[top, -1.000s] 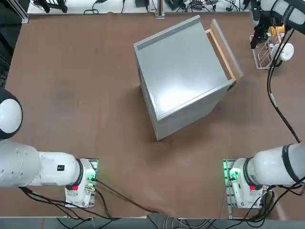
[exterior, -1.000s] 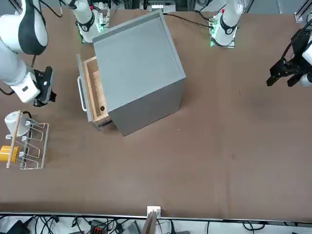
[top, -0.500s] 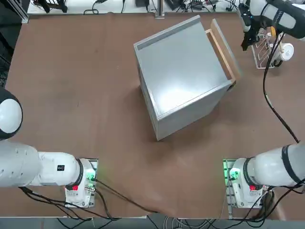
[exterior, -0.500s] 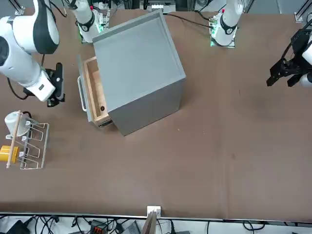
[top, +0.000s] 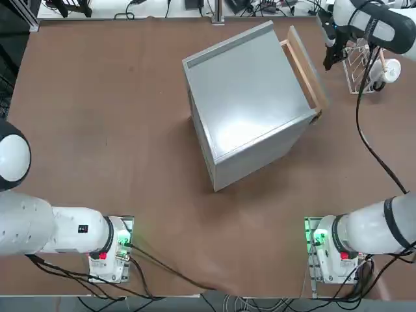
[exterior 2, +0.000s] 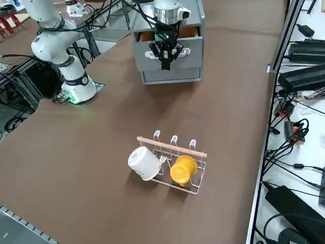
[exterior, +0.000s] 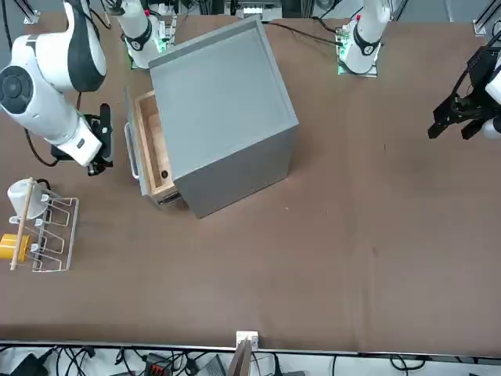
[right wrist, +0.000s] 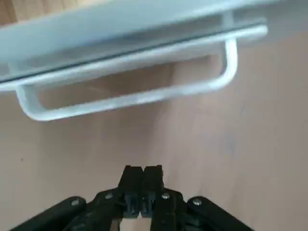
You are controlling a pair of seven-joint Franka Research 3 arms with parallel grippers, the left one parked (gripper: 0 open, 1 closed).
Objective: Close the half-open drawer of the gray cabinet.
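Two fingers of the right end effector are pressed together, holding nothing, just in front of the drawer handle. The brown worktop carries the gray cabinet. The drawer juts half-open from the cabinet's face toward the end effector, its front panel standing well out from that face.

1. My right gripper hangs fingers-together in front of the drawer face.
2. The drawer sticks out of the gray cabinet.
3. A wire rack holds a white cup and a yellow cup.
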